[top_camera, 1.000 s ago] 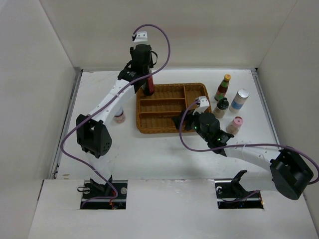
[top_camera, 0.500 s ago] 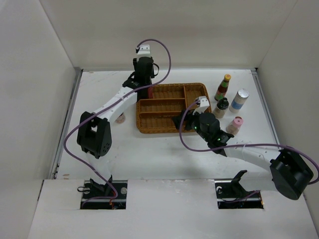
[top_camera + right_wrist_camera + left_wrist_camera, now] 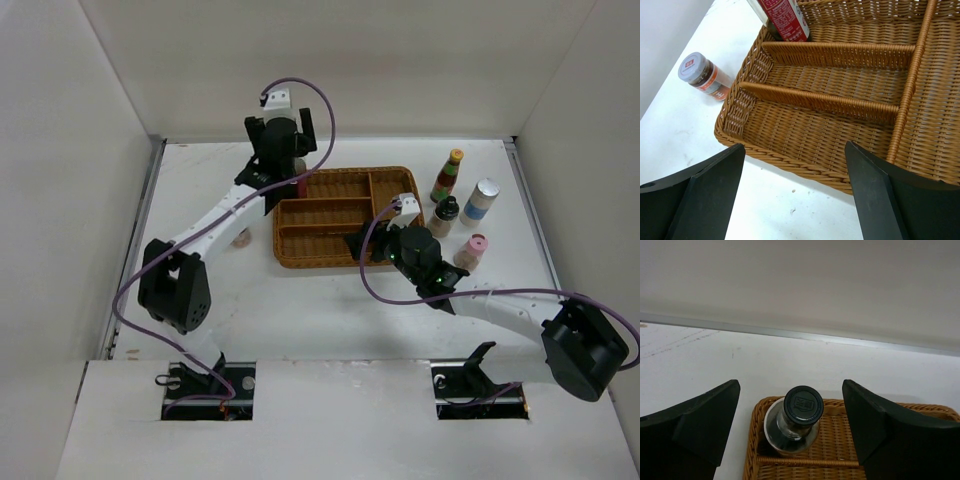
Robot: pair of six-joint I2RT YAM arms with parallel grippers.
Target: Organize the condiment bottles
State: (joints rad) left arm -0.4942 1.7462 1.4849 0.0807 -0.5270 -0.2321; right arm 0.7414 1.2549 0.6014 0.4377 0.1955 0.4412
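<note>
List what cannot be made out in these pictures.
- Tall bottle: top external, left arm covers most; right wrist, upper edge cuts its top; left wrist, seen cap-on, label hidden.
- Small jar: top external, left arm hides most of it.
- Four bottles right of the wicker tray: top external, labels too small to read.

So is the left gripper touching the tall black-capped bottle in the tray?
Apart. The left wrist view shows the left gripper open, with wicker tray visible between each finger and the tall black-capped bottle.
</note>
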